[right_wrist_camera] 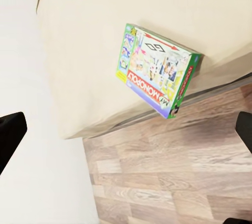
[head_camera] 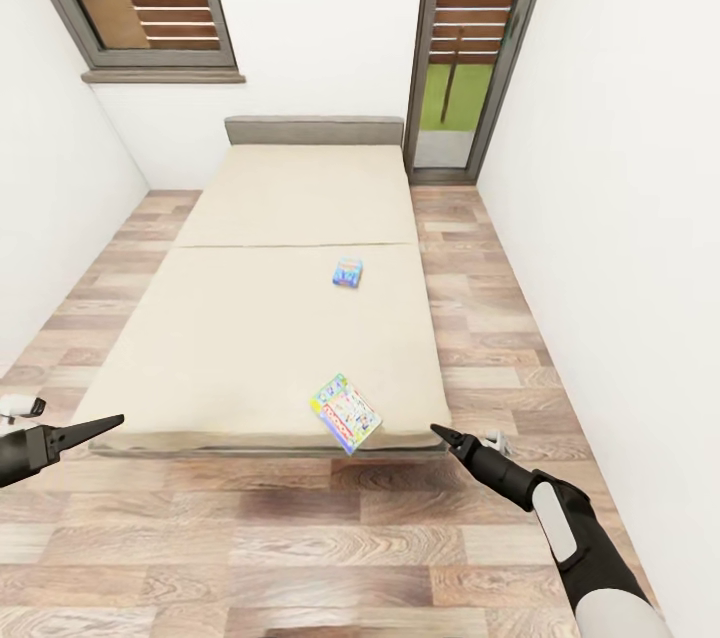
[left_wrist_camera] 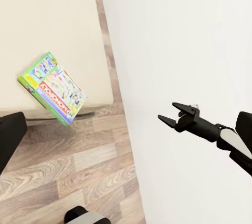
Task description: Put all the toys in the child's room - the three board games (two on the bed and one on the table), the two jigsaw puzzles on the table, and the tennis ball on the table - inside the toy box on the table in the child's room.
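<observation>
In the head view, a low wide bed [head_camera: 270,318] with a plain beige mattress and a low grey headboard is seen on a wood-plank floor [head_camera: 300,548] between white walls, with grey-framed windows behind. Two board games lie on it: a small blue flat box [head_camera: 347,273] near the middle and a larger green-edged flat cardboard box with cartoon print [head_camera: 345,413] overhanging the foot edge. The left tool [head_camera: 112,421] and the right tool [head_camera: 440,433] are held before the bed; the left tool's state cannot be told. In the left wrist view, the printed box [left_wrist_camera: 52,88] is seen at the mattress edge, and the right tool [left_wrist_camera: 170,113] is seen with black fingers parted, empty. In the right wrist view, the box [right_wrist_camera: 156,69], lettered MONOPOLY, juts over the floor.
</observation>
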Controlling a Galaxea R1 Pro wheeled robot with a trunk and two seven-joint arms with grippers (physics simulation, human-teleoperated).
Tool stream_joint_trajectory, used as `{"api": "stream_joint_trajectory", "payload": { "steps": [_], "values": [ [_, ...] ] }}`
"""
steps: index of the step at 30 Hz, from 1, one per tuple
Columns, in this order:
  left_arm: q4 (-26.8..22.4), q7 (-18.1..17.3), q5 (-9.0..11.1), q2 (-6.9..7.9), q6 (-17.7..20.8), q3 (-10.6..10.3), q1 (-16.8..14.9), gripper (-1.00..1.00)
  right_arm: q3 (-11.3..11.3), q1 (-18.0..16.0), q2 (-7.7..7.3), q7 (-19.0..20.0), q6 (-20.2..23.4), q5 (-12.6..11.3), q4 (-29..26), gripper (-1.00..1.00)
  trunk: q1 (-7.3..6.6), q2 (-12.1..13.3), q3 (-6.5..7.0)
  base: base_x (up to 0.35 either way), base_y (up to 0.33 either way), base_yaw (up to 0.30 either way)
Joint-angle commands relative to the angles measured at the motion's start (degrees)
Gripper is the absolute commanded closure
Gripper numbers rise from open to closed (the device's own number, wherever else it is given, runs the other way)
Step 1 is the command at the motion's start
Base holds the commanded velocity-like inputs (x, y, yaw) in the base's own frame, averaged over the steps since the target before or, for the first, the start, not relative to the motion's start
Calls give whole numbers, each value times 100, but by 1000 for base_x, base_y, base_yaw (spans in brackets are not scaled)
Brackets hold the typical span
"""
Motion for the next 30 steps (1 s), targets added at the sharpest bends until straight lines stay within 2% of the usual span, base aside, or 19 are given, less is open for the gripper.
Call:
{"api": "stream_joint_trajectory", "payload": {
  "steps": [1,30],
  "values": [
    [-1,-23,-5,1,61,1,-3,-100,-12,-4,4,8,39,-22,-1,-100,3,-9,2,0,0,0],
    [-1,-23,-21,8,61,7,-3,-100,-12,-4,20,-114,39,-30,-1,-100,3,-9,278,-13,0,0]
  ]
}}
